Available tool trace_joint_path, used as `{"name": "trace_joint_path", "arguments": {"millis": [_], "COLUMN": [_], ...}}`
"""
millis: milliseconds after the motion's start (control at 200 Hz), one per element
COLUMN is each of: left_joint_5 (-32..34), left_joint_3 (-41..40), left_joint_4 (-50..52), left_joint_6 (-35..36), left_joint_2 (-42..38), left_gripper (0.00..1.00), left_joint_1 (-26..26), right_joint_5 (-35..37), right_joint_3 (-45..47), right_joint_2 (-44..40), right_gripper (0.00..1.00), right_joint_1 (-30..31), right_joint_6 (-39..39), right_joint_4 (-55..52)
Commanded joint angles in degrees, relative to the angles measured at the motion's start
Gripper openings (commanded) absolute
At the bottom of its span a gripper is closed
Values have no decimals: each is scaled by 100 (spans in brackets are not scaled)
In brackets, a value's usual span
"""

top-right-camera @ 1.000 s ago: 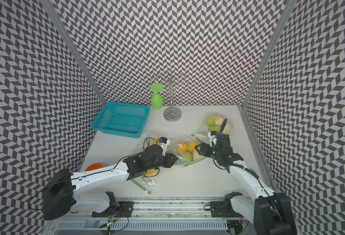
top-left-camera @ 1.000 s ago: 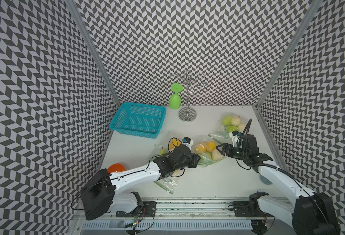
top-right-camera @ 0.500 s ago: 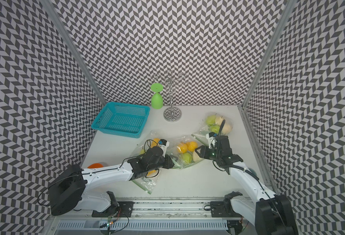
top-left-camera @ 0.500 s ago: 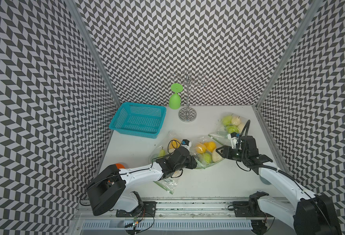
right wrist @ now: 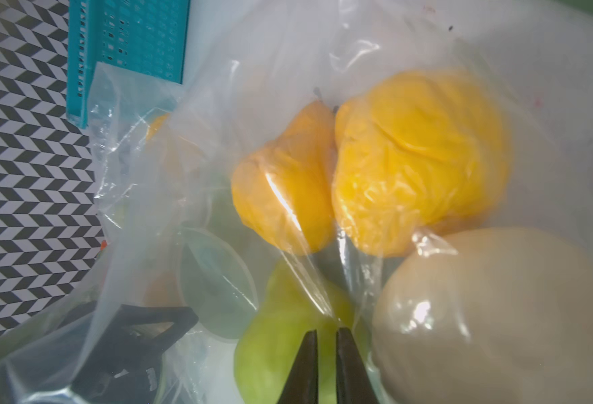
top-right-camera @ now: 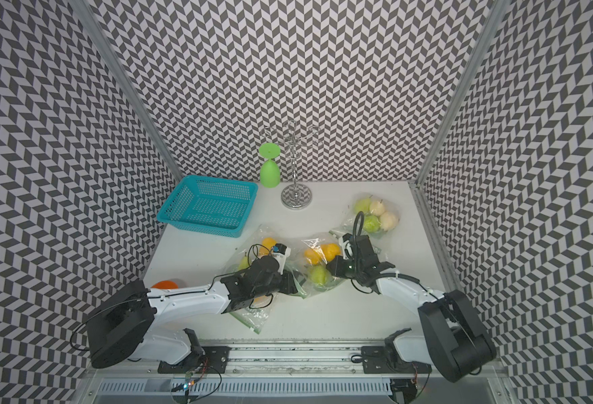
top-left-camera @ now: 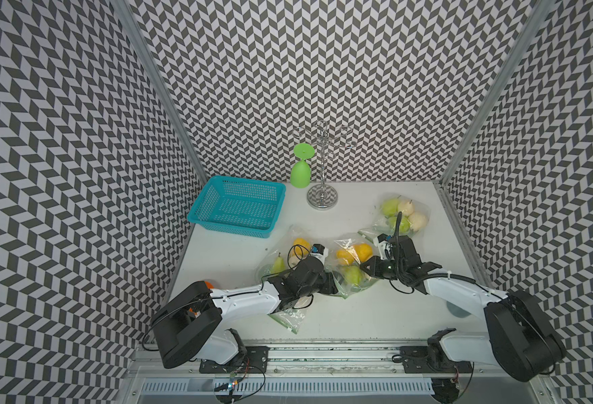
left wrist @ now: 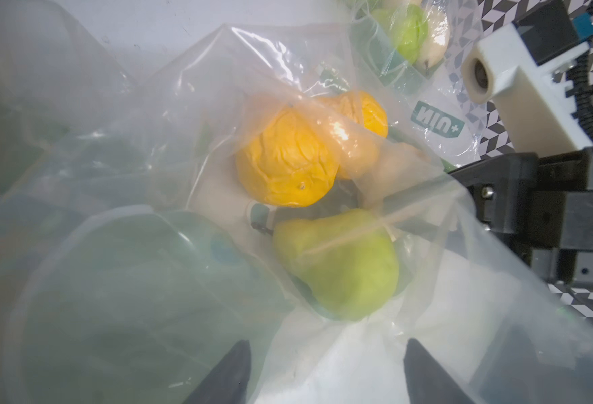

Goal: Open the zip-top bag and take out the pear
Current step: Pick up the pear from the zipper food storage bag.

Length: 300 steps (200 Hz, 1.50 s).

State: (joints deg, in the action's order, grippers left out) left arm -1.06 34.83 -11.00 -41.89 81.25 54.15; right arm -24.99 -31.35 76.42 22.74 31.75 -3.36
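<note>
Right fingers point(right wrist: 307, 367) pinch bag point(right wrist: 288, 52), pear point(right wrist: 274, 349) just beside

I have a white table point(top-left-camera: 232, 257) in both top views. A teal mesh basket point(top-left-camera: 239, 206) sits at its far left, and the round base of a chrome glass rack point(top-left-camera: 322, 200) stands just beside it. Three bags of pears lie on the surface: the far zip-top bag point(top-left-camera: 401, 217) by the right edge, the middle zip-top bag point(top-left-camera: 351, 257) near the centre, and the left zip-top bag point(top-left-camera: 283, 260) close beside it. An orange object point(top-left-camera: 209, 284) shows at the near left edge, but I can't identify it.
</note>
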Motion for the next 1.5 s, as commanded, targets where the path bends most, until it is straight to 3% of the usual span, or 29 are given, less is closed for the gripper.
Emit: {"name": "trace_joint_path", "arguments": {"millis": [0, 280, 315, 346, 641, 811, 1107, 1497], "left_joint_5": [-122, -97, -25, 23, 181, 138, -21, -95], "left_joint_3": [-43, -42, -46, -46, 287, 498, 450, 474], "left_joint_4": [-156, -237, -214, -190, 193, 366, 245, 65], "left_joint_6": [-31, -153, -162, -173, 13, -25, -74, -213], "left_joint_2": [137, 380, 374, 379, 474, 669, 570, 625], "left_gripper": [72, 77, 88, 90, 92, 93, 96, 97], "left_joint_1": [-45, -54, -54, -63, -193, -215, -219, -230], "right_joint_5": [135, -56, -82, -85, -193, -253, 228, -216], "right_joint_3": [84, 294, 281, 273, 200, 82, -538, -840], "right_joint_2": [143, 457, 486, 497, 625, 229, -425, 1334], "right_gripper": [12, 9, 9, 8, 3, 3, 4, 0], "right_joint_1": [112, 311, 343, 370, 484, 493, 406, 586], "right_joint_6": [72, 36, 10, -29, -502, -703, -575, -424], "right_joint_4": [586, 1026, 1053, 1053, 888, 577, -301, 702]}}
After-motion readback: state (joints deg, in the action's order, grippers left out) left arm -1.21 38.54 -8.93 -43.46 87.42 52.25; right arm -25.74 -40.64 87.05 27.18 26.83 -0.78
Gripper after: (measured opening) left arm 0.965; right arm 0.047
